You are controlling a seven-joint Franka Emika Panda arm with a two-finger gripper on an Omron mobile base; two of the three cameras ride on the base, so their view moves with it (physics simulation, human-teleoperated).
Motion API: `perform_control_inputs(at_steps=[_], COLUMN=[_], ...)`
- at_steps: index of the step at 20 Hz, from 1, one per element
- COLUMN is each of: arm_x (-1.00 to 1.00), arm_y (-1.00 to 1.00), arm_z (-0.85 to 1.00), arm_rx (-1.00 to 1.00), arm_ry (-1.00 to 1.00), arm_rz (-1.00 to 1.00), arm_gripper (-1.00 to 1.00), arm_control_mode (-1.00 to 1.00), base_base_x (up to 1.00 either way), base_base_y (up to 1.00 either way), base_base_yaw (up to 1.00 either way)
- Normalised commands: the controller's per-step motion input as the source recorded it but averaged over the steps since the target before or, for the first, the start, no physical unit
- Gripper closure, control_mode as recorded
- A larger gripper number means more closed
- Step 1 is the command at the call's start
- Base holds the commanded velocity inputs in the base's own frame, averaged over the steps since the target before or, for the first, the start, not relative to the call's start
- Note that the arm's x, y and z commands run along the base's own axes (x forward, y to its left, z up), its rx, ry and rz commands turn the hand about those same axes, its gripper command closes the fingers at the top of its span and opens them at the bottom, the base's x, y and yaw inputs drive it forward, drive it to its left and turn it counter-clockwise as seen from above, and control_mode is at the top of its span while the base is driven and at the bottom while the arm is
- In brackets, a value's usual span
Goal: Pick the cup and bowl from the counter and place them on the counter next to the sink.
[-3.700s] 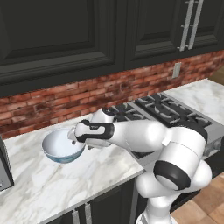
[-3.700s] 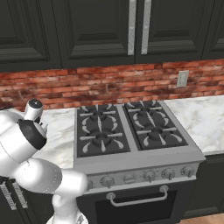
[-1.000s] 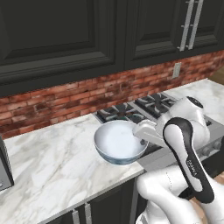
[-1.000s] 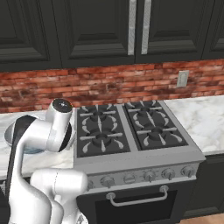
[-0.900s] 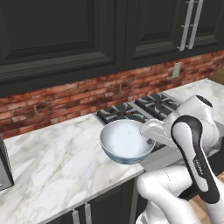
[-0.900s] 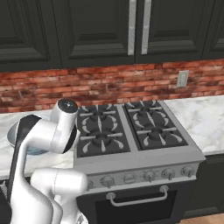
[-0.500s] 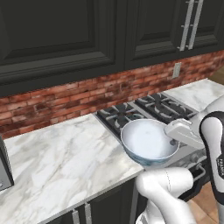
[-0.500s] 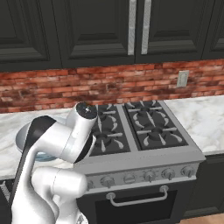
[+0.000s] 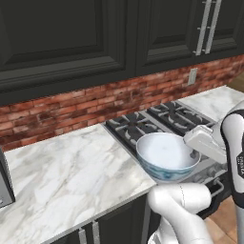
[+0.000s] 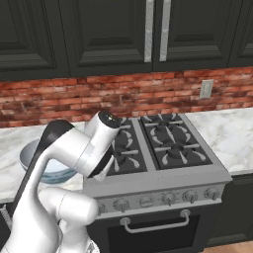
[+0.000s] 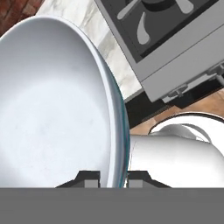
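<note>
Setting: a kitchen run with dark upper cabinets (image 9: 66, 38), a red brick backsplash (image 9: 71, 107), and a white marble counter (image 9: 62, 171) laid over black cabinets, adjoined by a black gas stove (image 10: 163, 143).

Item: the bowl (image 9: 167, 155), wide, white inside and blue-grey outside, is held clear of the counter, above the seam where the marble meets the stove's front corner. It is kept nearly level in the left base view, presumably so that it travels steadily.

Holder: the gripper (image 11: 113, 177) is clamped on the bowl's rim, one fingertip (image 11: 89, 177) inside the wall and the other outside, a thin edge grip suited to so wide a vessel.

Status, as judged: the bowl is in transit toward the sink-side counter; placement is not yet made.
</note>
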Motion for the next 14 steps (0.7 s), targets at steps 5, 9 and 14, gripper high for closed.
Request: perform_control_inputs(at_steps=[5,9,14], arm_x=[-0.06,-0.06,0.0], arm_y=[-0.01,-0.03,0.0], arm_z=[0.12,0.04,0.0], arm_rx=[0.07,0.02,0.0], arm_ry=[-0.02,-0.03,0.0], arm_rz=[0.0,0.0,0.0], arm_gripper=[1.0,1.0,1.0], arm_control_mode=[-1.0,-1.0,-1.0], base_base_x=[0.0,0.0,0.0], base_base_y=[0.0,0.0,0.0], base_base_yaw=[0.0,0.0,0.0])
